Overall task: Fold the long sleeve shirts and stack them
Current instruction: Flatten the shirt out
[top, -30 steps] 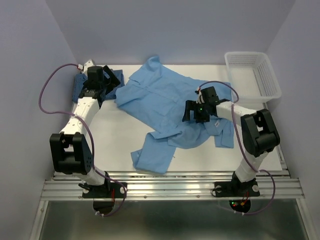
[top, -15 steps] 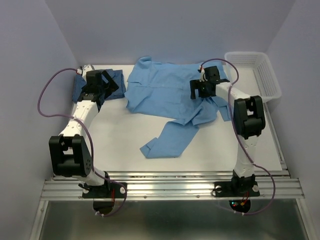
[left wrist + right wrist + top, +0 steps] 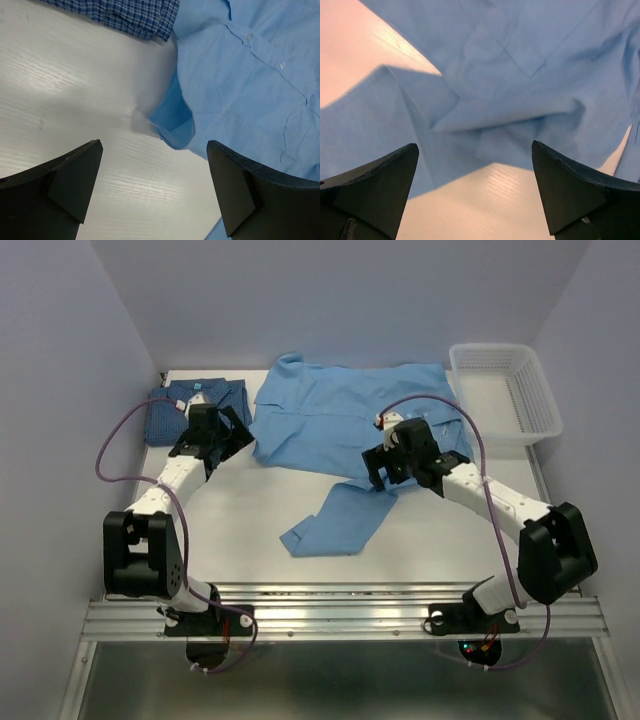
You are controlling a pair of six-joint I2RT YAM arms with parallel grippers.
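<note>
Lying spread across the upper middle, the light blue shirt is trailing a sleeve downward; the checked shirt is sitting upper left. The left gripper and right gripper are hovering released, grasping nothing.

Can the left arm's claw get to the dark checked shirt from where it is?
Probably yes. The left claw hangs open close to the checked shirt, with only bare table between them. The light blue shirt lies off to one side, so nothing seems to block the way.
</note>
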